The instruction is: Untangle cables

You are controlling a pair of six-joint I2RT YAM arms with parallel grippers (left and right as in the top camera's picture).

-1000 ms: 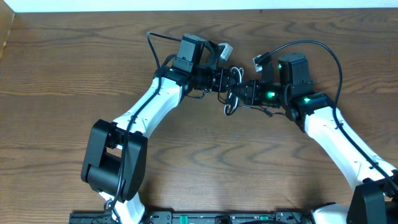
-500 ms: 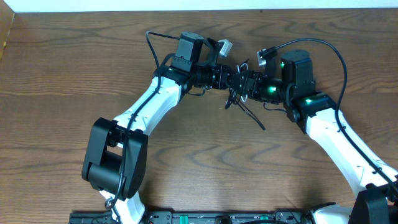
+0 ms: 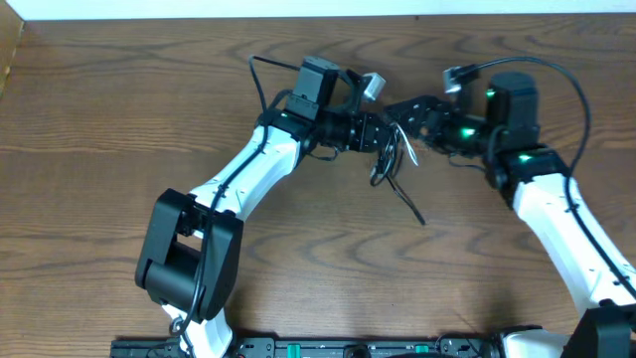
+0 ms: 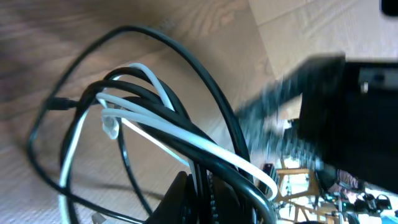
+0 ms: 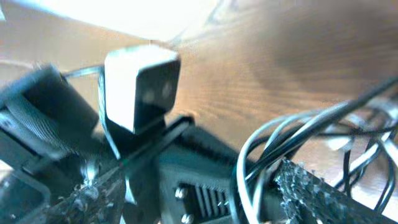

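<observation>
Left end effector clenched on cables; loose tail trails onto desk; right end effector adjacent, grip state indeterminate

No legible text, labels, brands or numbers in any view. Overhead: left arm and right arm show plain shells, no readable markings. Near-edge rail has green specks, too small to read. Wrist views are blurred; no print made out on the cables. White camera housing looks blank, though blur may hide small print.
</observation>
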